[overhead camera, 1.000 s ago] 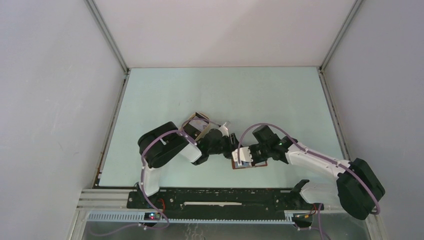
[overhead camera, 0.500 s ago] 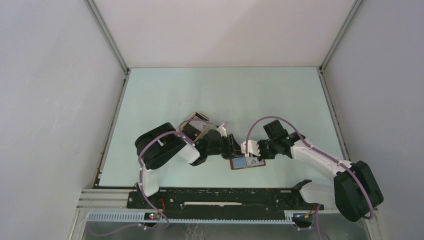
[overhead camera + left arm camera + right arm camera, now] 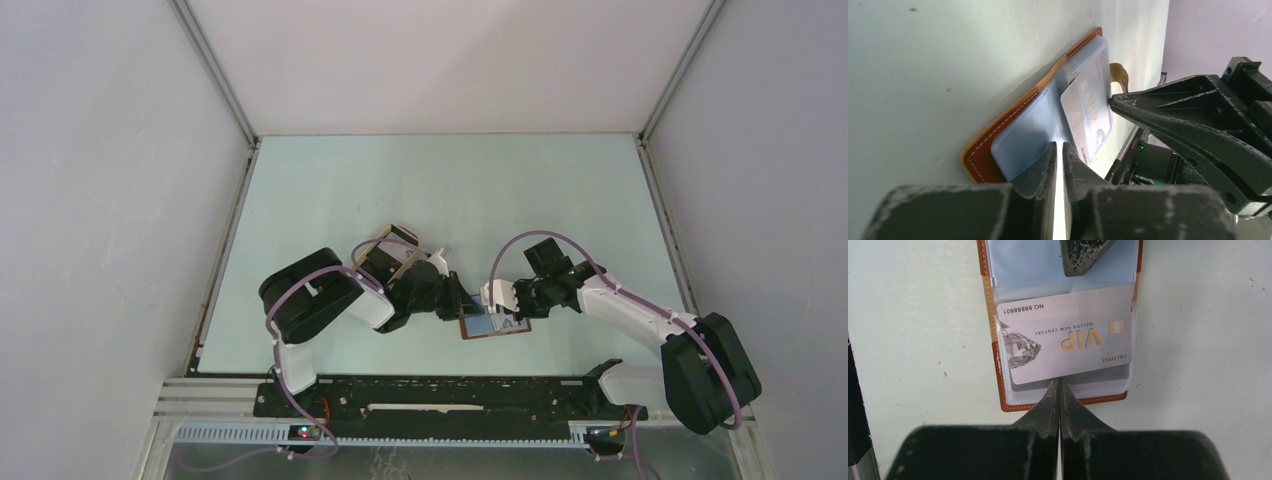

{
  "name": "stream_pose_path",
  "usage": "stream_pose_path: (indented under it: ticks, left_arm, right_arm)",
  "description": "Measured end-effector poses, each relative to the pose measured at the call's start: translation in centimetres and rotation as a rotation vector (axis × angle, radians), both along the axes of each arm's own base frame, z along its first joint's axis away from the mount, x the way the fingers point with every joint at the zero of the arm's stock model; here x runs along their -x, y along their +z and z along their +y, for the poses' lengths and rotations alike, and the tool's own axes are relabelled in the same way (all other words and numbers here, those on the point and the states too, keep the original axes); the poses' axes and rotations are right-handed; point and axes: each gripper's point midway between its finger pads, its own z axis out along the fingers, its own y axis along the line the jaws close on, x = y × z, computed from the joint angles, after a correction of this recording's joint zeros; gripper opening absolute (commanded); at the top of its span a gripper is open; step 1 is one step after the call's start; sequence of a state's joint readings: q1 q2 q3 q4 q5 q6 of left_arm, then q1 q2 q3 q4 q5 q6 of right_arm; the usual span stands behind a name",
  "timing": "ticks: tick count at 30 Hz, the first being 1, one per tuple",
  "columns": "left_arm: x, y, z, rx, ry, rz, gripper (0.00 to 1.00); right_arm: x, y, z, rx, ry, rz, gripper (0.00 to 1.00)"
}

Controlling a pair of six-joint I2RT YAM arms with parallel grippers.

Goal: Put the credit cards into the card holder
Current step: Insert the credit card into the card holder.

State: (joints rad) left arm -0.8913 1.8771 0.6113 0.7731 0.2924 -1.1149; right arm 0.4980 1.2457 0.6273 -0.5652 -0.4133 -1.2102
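Card holder (image 3: 979,159) open flat on your surface (image 3: 1198,340), wide surface beyond it, card (image 3: 1068,340) half in sleeve (image 3: 1023,270) reads VIP, NO.8888801, right hand (image 3: 1059,390) together at its edge, left hand (image 3: 1059,150) nearly together, grip you cannot tell

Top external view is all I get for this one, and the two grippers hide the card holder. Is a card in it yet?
Observer: Partly. In the right wrist view a whitish VIP card lies on the open card holder. Its near part looks tucked under a clear sleeve, and the far edge sticks out.
Operator: Is the right gripper holding it?
Observer: No. The right gripper is shut, its tips at the card's near edge.
Operator: And the left?
Observer: The left gripper has its tips on the holder beyond the card, and a narrow slit shows between the jaws.
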Motion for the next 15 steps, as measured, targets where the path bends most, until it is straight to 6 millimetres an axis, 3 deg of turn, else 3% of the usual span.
stream_pose_path:
  ticks: [3,15]
  left_arm:
    - [0.13,-0.37,0.26,-0.02,-0.001,0.006,0.04]
    - [-0.42,-0.46,-0.3,-0.073,-0.019,0.012,0.03]
  right_arm:
    - [0.01,-0.02,0.0,0.0,0.0,0.001,0.0]
    - [0.13,-0.01,0.22,0.002,0.011,0.0,0.0]
